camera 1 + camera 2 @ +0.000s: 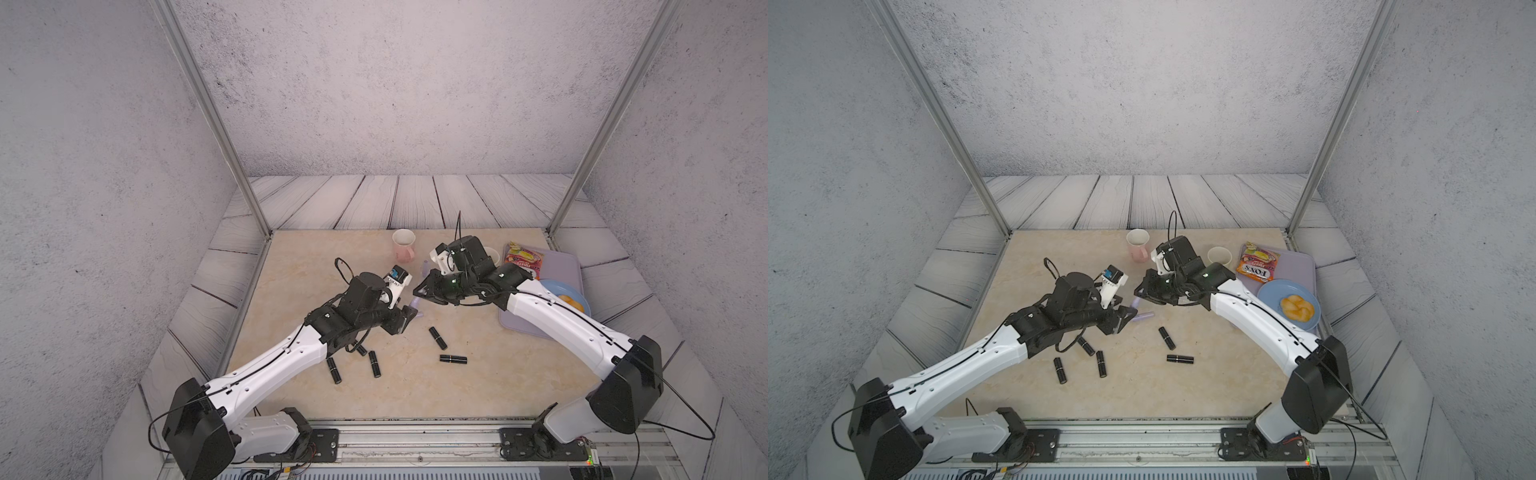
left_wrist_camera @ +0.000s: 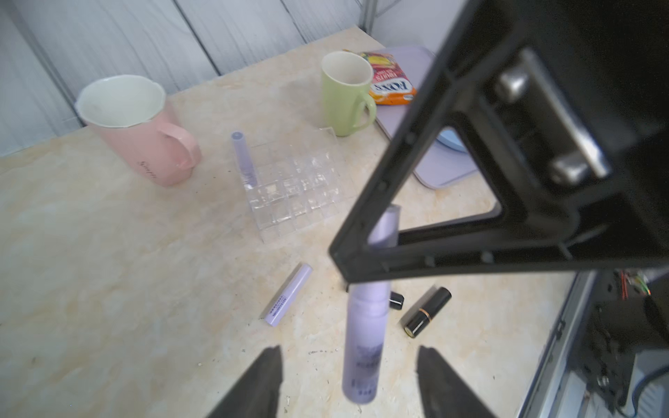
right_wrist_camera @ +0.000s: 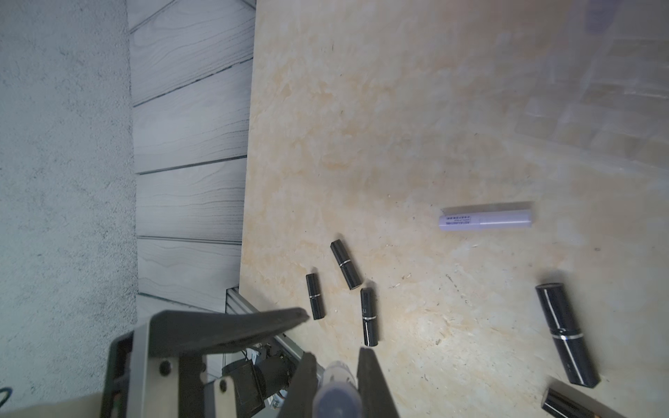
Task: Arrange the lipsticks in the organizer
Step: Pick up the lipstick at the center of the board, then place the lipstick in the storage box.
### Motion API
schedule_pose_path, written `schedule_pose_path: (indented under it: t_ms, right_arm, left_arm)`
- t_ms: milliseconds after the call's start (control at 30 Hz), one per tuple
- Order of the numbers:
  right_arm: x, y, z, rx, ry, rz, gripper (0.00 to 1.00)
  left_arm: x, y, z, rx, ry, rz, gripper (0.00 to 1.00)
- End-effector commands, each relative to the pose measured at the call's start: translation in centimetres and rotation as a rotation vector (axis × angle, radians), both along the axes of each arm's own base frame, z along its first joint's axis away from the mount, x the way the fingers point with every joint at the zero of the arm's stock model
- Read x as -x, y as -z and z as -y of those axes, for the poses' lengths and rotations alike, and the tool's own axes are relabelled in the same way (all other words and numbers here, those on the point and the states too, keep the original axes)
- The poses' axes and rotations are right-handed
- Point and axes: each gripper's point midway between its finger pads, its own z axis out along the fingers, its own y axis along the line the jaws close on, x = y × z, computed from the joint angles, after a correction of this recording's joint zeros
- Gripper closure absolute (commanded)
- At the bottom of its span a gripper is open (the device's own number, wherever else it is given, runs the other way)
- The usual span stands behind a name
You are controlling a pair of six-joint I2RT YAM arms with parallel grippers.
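Lipstick hand-over in progress: lilac tube (image 2: 362,347) held above the bench (image 2: 108,253), one end pinched by right fingers (image 3: 373,380), left fingers (image 2: 260,383) spread wide either side, not gripping. Next, likely: carry to the clear organizer (image 2: 297,202), set upright over a free cell near the standing lilac lipstick (image 2: 244,159), lower gently. Black lipsticks (image 1: 437,337) lying loose on the bench.

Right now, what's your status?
Left gripper open, right gripper shut on lilac lipstick. Organizer holds one lilac tube; five black lipsticks, one loose lilac on table. Pink mug, green mug beside organizer.
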Motion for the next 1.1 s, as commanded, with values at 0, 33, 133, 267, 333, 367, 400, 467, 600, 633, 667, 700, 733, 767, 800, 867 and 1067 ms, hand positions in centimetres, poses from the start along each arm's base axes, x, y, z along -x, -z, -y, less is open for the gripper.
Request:
schedule_pose_path:
  t_ms: [0, 33, 133, 267, 333, 367, 400, 467, 600, 633, 667, 700, 733, 767, 800, 867, 1067]
  right_arm:
    - [-4.3, -1.9, 3.3, 0.049, 0.161, 0.149, 0.92]
    - [-5.5, -2.1, 4.4, 0.089, 0.205, 0.199, 0.92]
    - [-8.7, -2.3, 7.6, 0.251, 0.324, 0.362, 0.93]
    - [-12.2, -1.1, 9.7, 0.435, 0.426, 0.529, 0.94]
    - [-13.7, -0.8, 9.5, 0.492, 0.436, 0.618, 0.94]
    - [-14.4, -0.5, 9.3, 0.521, 0.431, 0.644, 0.94]
    - [-15.0, -0.2, 8.8, 0.544, 0.418, 0.66, 0.95]
    - [-16.3, 0.8, 8.1, 0.58, 0.404, 0.664, 0.95]
    - [-17.7, 2.4, 7.0, 0.581, 0.386, 0.665, 0.96]
    - [-18.0, 2.8, 6.7, 0.581, 0.382, 0.667, 0.96]
    - [-18.2, 3.1, 6.6, 0.583, 0.38, 0.666, 0.96]
    - [-18.4, 3.6, 6.4, 0.587, 0.377, 0.661, 0.96]
    - [-18.5, 4.0, 6.3, 0.588, 0.374, 0.658, 0.96]
    - [-18.7, 4.4, 6.2, 0.588, 0.372, 0.651, 0.97]
    - [-18.8, 4.8, 6.0, 0.587, 0.369, 0.643, 0.97]
    - [-18.9, 5.4, 5.7, 0.577, 0.361, 0.631, 0.97]
    - [-19.4, 7.2, 5.1, 0.57, 0.361, 0.6, 0.97]
  left_arm:
    - [-2.2, -3.1, -3.5, 0.009, -0.189, 0.055, 0.02]
    - [-2.9, -3.3, -4.6, 0.013, -0.235, 0.048, 0.02]
    - [-5.0, -2.0, -8.4, 0.033, -0.395, -0.043, 0.02]
    - [-6.6, 2.5, -11.7, 0.03, -0.521, -0.232, 0.0]
    - [-6.8, 4.3, -12.2, 0.026, -0.525, -0.305, 0.02]
    - [-6.8, 5.0, -12.4, 0.023, -0.527, -0.329, 0.03]
    - [-6.8, 5.7, -12.6, 0.02, -0.527, -0.348, 0.03]
    - [-6.9, 6.7, -13.0, 0.02, -0.532, -0.367, 0.03]
    - [-6.8, 7.8, -13.9, 0.017, -0.535, -0.383, 0.03]
    - [-6.8, 7.9, -14.1, 0.017, -0.538, -0.385, 0.03]
    - [-6.8, 8.1, -14.3, 0.02, -0.54, -0.387, 0.03]
    - [-6.9, 8.2, -14.5, 0.023, -0.544, -0.391, 0.03]
    - [-6.9, 8.4, -14.6, 0.026, -0.545, -0.396, 0.04]
    - [-6.9, 8.5, -14.7, 0.029, -0.546, -0.4, 0.04]
    - [-7.0, 8.7, -14.7, 0.031, -0.545, -0.404, 0.04]
    - [-7.0, 8.8, -14.7, 0.036, -0.539, -0.414, 0.04]
    - [-7.1, 9.1, -14.7, 0.033, -0.527, -0.434, 0.06]
